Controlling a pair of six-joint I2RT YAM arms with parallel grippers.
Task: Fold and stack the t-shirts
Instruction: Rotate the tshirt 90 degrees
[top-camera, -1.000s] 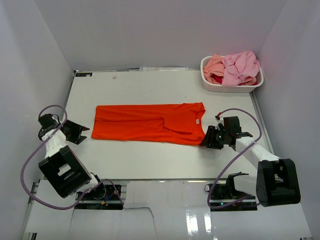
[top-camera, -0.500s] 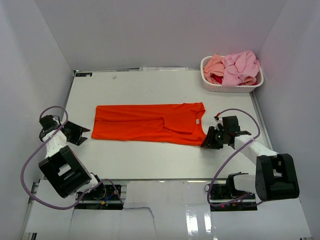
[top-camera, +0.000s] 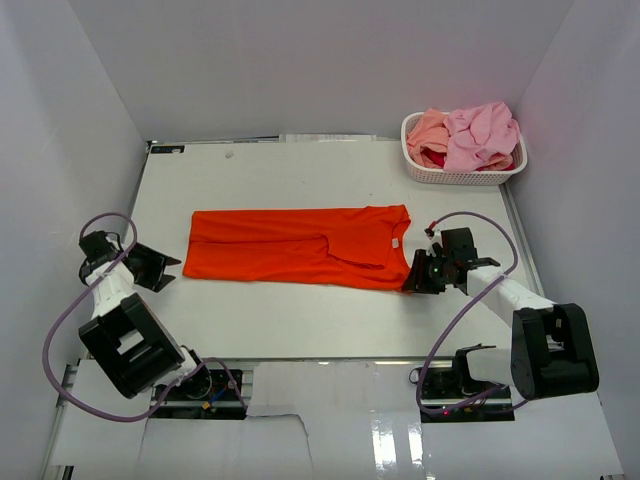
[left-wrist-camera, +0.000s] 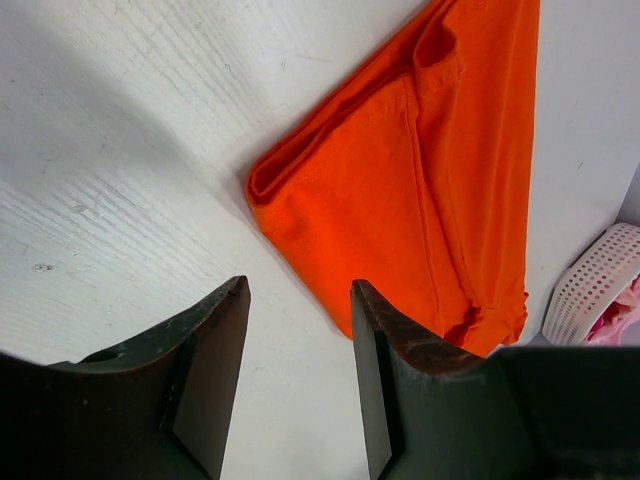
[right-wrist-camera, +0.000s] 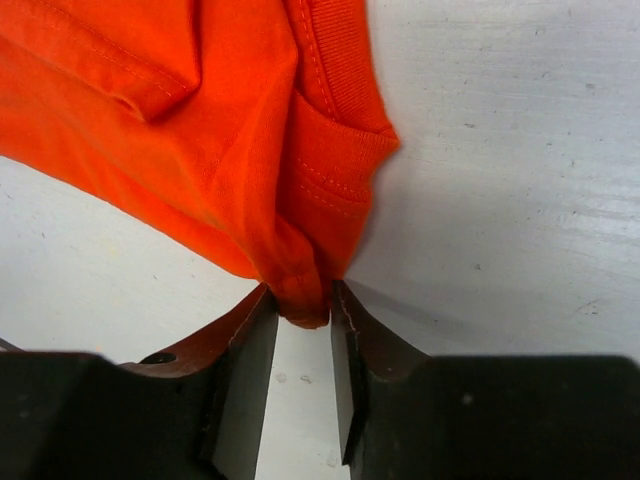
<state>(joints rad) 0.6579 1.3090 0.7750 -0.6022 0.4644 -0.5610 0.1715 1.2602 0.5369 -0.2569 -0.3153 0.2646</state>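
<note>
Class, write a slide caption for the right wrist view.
Right gripper pinches the orange shirt's corner on the white table.

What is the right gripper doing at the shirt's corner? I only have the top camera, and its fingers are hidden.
Observer: On the wrist camera, the right gripper is pinched on a bunched corner of the orange shirt, with cloth squeezed between both fingers.
Operator: And the left one?
Observer: The left gripper is open and empty. Its fingers sit over bare table, just short of the shirt's folded corner and not touching it.
</note>
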